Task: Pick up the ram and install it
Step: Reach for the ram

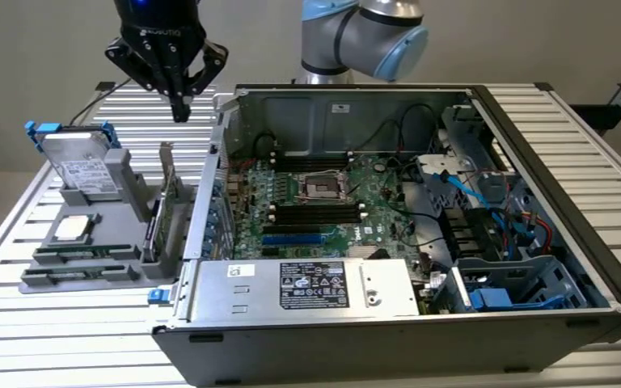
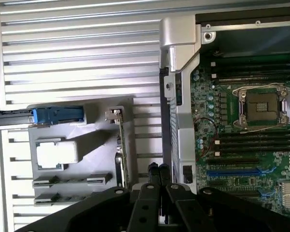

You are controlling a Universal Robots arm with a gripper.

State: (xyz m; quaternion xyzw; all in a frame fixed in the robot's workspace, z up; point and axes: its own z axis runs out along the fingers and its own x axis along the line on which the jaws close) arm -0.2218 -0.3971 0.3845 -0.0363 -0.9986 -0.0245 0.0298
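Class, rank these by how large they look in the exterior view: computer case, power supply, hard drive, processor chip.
1. computer case
2. power supply
3. hard drive
4. processor chip
The differences are plain; nearness to the camera leaves no pair in doubt.

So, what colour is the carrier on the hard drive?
Blue. The hard drive carrier shows it best in the wrist view.

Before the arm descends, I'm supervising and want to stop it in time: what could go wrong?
The hand hangs nearer the upright expansion card than the ram lying in the grey holder; it might strike or grab the card. Installing, it could clip the case wall or the open processor socket.
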